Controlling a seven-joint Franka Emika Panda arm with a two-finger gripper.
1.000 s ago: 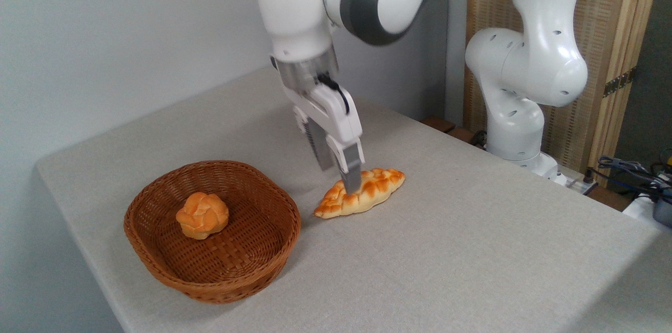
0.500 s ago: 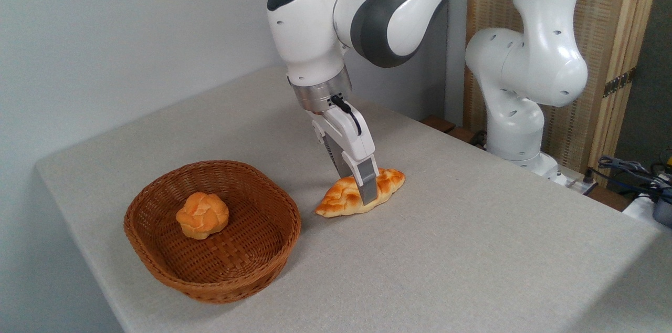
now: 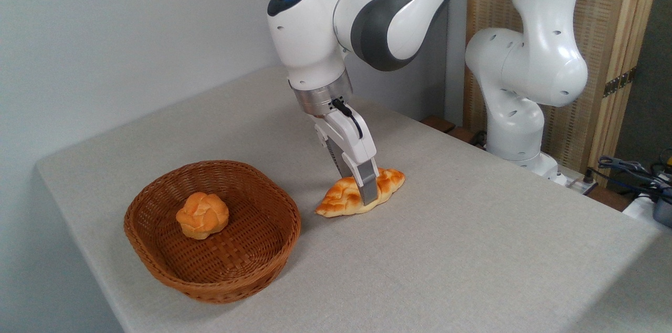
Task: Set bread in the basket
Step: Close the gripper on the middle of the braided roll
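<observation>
My fingers [image 3: 362,186] straddle the bread [image 3: 360,193] across its narrow middle for a balanced grip, though I cannot tell if they pinch yet; it lies on the bench [image 3: 446,249], with the basket [image 3: 212,229] left.

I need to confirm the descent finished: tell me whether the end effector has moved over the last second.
Yes. The end effector has dropped and shifted right, away from the brown woven wicker basket, and now straddles the long golden braided loaf lying on the table.
</observation>
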